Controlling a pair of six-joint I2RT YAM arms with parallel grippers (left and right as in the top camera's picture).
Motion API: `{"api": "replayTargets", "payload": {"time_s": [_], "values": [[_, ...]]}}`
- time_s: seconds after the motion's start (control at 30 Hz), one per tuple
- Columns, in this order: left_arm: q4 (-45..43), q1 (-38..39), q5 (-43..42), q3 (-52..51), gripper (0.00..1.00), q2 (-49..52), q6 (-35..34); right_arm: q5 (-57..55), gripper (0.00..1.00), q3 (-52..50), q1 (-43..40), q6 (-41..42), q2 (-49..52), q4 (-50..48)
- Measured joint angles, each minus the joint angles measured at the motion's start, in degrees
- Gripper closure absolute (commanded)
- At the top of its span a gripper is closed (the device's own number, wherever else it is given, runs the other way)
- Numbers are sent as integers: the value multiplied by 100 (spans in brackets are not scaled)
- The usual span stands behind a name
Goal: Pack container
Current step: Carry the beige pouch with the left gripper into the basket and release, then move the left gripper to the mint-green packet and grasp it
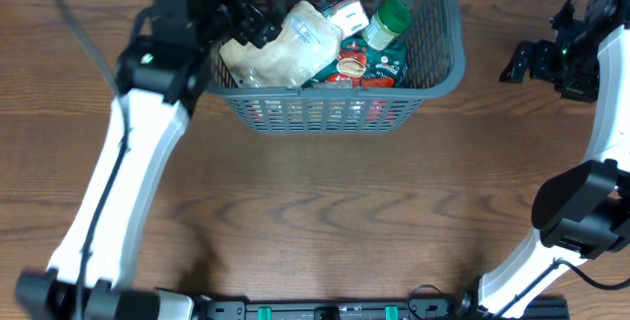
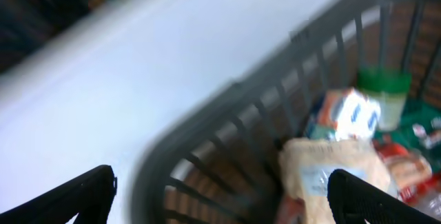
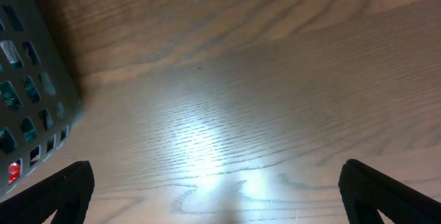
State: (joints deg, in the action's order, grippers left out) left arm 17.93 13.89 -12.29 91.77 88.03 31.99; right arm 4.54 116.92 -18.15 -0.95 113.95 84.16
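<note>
Container (image 1: 335,103) at far centre of table (image 1: 315,222): clear bag of pale food (image 1: 281,49), green-lidded jar (image 1: 387,23), white box (image 1: 346,13), red and teal packets (image 1: 369,66); labels unreadable. Left gripper (image 2: 222,193) wide apart, empty, over its left rim; right gripper (image 3: 220,191) wide apart, empty, over table.

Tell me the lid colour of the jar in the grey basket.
Green; the round jar lid shows best in the overhead view.

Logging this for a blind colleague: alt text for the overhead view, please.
The dark grey container at the far edge of the table holds a clear bag, a green-lidded jar and red and green packets. The left gripper is over its left side; the right gripper sits apart over bare wood to its right.
</note>
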Motion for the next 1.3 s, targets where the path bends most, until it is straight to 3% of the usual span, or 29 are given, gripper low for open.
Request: {"api": "replayTargets", "payload": {"time_s": [0.1, 0.2, 0.33, 0.5, 0.6, 0.83, 1.0, 1.13, 1.3], "values": [[26, 0, 568, 24, 2, -313, -149, 0, 1, 0, 0, 0, 0, 0], [525, -87, 1622, 68, 1, -472, -861, 0, 1, 0, 0, 0, 0, 0], [2162, -577, 2918, 85, 1, -544, -2544, -2, 1, 0, 0, -11, 0, -2], [4109, -1593, 3609, 55, 2, -544, -4929, -2, 1, 0, 0, -15, 0, 0], [4800, -2225, 3617, 50, 2, -553, -6113, 0, 1, 0, 0, -15, 0, 2], [5263, -3359, 2730, 48, 2, -560, -7576, 0, 1, 0, 0, -15, 0, -20], [5814, -3969, 2365, -391, 1, -629, -9713, 0, 1, 0, 0, -17, 0, -46], [5670, -4079, 2247, -1045, 1, -638, -11265, 0, 1, 0, 0, -15, 0, -50], [5108, -4079, 2164, -1801, 1, -638, -12275, 0, 1, 0, 0, -17, 0, -50]]}}
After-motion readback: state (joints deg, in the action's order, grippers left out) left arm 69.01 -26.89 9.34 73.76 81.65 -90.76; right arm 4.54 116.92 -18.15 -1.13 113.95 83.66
